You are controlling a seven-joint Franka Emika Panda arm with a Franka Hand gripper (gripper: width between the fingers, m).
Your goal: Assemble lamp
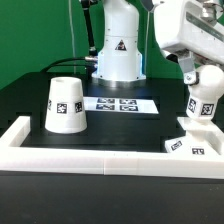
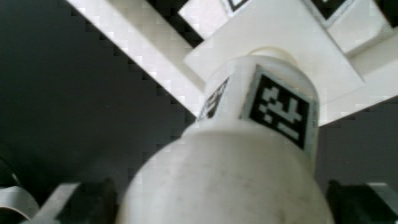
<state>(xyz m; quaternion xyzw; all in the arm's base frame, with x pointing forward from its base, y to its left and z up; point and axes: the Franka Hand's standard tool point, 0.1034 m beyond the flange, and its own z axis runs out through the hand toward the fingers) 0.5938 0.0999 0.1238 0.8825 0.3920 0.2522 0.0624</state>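
Observation:
My gripper (image 1: pixel 203 88) is shut on the rounded white bulb piece (image 1: pixel 203 108) and holds it upright at the exterior view's right, just above the small flat square base (image 1: pixel 186 142). In the wrist view the bulb piece (image 2: pixel 240 140) fills the middle, its tag facing the camera, with the dark fingers (image 2: pixel 80 200) on either side. Its far end points at the base (image 2: pixel 267 45). I cannot tell whether bulb and base touch. The tapered shade (image 1: pixel 65 105) stands wide end down at the exterior view's left, apart from the gripper.
The marker board (image 1: pixel 121 103) lies on the black table in front of the arm's pedestal (image 1: pixel 118 55). A low white wall (image 1: pixel 100 160) runs along the table's front and left side, close beside the base; it also shows in the wrist view (image 2: pixel 143 40).

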